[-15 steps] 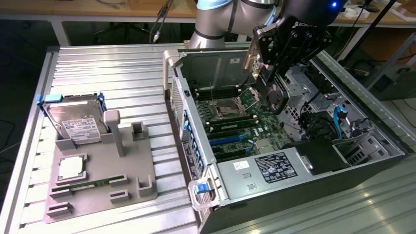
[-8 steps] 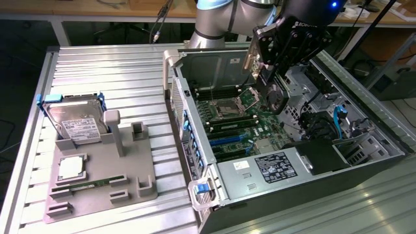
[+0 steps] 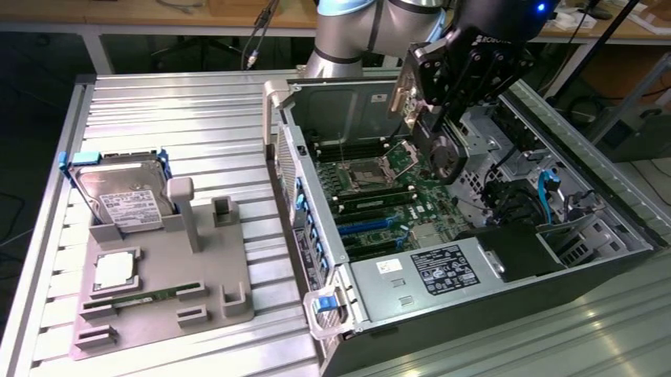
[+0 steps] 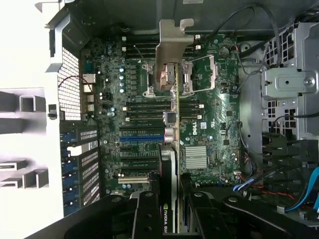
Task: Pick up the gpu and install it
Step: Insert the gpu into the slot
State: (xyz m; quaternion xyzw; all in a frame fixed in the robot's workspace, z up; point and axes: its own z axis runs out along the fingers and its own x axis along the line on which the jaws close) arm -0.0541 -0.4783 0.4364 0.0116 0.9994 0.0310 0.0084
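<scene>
While the gpu (image 3: pixel 447 157) is held edge-down above the motherboard (image 3: pixel 383 196) inside the open case (image 3: pixel 341 110), it is pinched along its upper edge by the gripper (image 3: pixel 428 110), whose fingers are closed on the card. The card is kept clear of the board and is not yet seated. In the wrist view its length is seen to lie crosswise to the blue slot (image 4: pixel 142 137). Judgement: good seating is served if card and slot are brought parallel, the silver bracket (image 4: pixel 172 45) is faced to the vented wall, and tilt is avoided.
</scene>
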